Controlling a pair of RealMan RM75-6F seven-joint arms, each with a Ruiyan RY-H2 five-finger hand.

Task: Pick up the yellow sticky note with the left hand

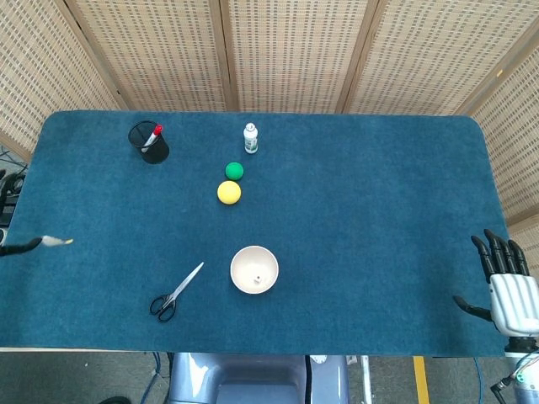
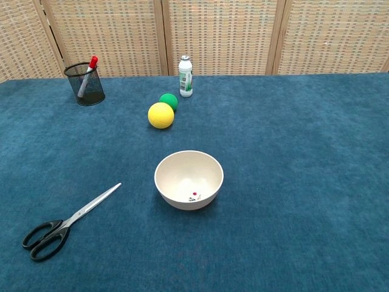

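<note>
Yellow sticky note [image 1: 57, 241] sits at the far left edge of the blue table [image 1: 354, 194], pinched at the tip of the left hand [image 1: 18, 247], which is mostly out of view, while the right hand [image 1: 509, 286] holds nothing, fingers apart.

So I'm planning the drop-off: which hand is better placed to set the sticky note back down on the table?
Left. Its fingers pinch the sticky note at the table's left edge; the right hand sits empty, far right.
</note>
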